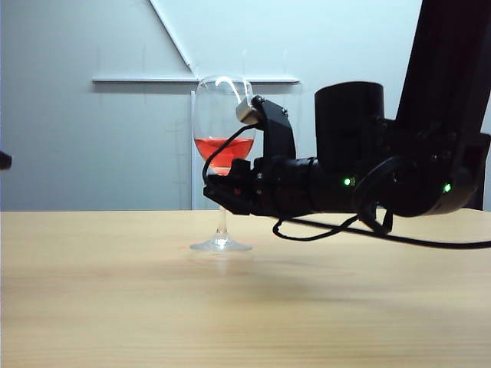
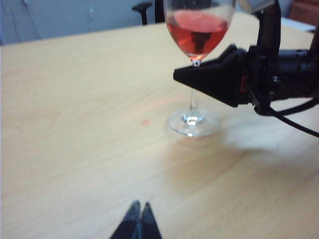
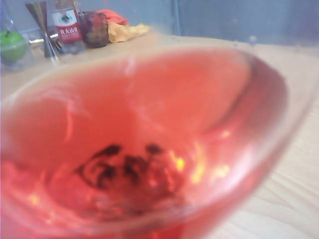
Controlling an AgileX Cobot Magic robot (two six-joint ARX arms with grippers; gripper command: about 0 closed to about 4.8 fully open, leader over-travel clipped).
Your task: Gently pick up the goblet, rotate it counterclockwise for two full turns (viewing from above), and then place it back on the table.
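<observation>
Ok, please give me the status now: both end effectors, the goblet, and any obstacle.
Right end effector shut on goblet stem, just under the bowl. Left end effector shut, low over table, apart from glass. Goblet upright, foot on table. Nothing in the way.

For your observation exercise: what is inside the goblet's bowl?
Red liquid fills the lower part of the goblet. The right tool, shut on the stem, hides the base of the bowl.

wall: plain pale blue-grey (image 1: 92, 138), with a thin white strip running level across it (image 1: 146, 80) and another slanting up from it (image 1: 170, 32)
light: soft and even, pretty cool
far clutter: red-labelled bottle (image 3: 66, 27), dark cup (image 3: 94, 29), something green (image 3: 12, 44), orange-yellow cloth (image 3: 122, 29)
chair: dark armrest (image 2: 142, 8)
</observation>
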